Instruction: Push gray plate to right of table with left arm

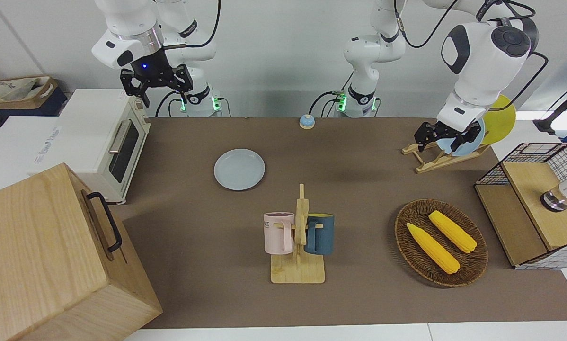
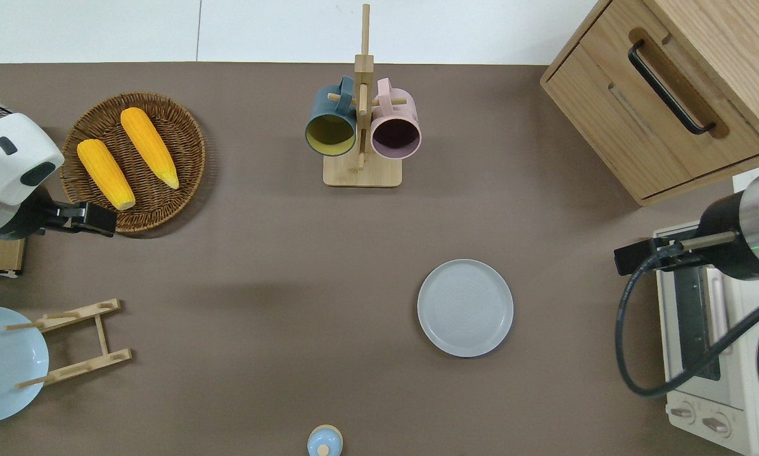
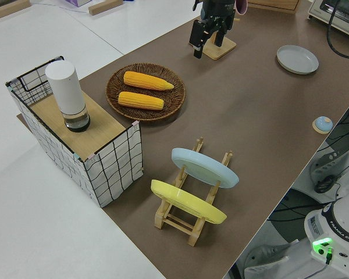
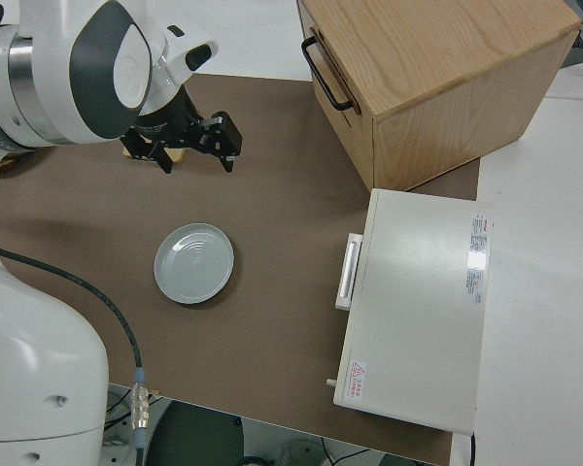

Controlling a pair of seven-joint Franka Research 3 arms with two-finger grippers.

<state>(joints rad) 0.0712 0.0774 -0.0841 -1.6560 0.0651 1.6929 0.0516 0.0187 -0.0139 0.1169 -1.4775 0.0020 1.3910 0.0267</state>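
Note:
The gray plate (image 1: 239, 169) (image 2: 465, 308) (image 3: 298, 59) (image 4: 194, 263) lies flat on the brown table (image 1: 359, 189), toward the right arm's end and nearer to the robots than the mug rack. Nothing touches it. My left gripper (image 1: 438, 141) (image 2: 97, 220) (image 3: 206, 45) hangs open and empty in the air at the left arm's end, over the table just beside the wicker basket's rim and far from the plate. The right arm is parked, its gripper (image 1: 156, 90) (image 4: 196, 155) open.
A wicker basket (image 2: 183, 126) holds two corn cobs. A wooden rack carries a sky-blue plate (image 3: 203, 165) and a yellow plate (image 3: 186, 200). A mug rack (image 2: 362, 171) with two mugs stands mid-table. A toaster oven (image 1: 99, 137) and wooden cabinet (image 1: 42, 246) line the right arm's end.

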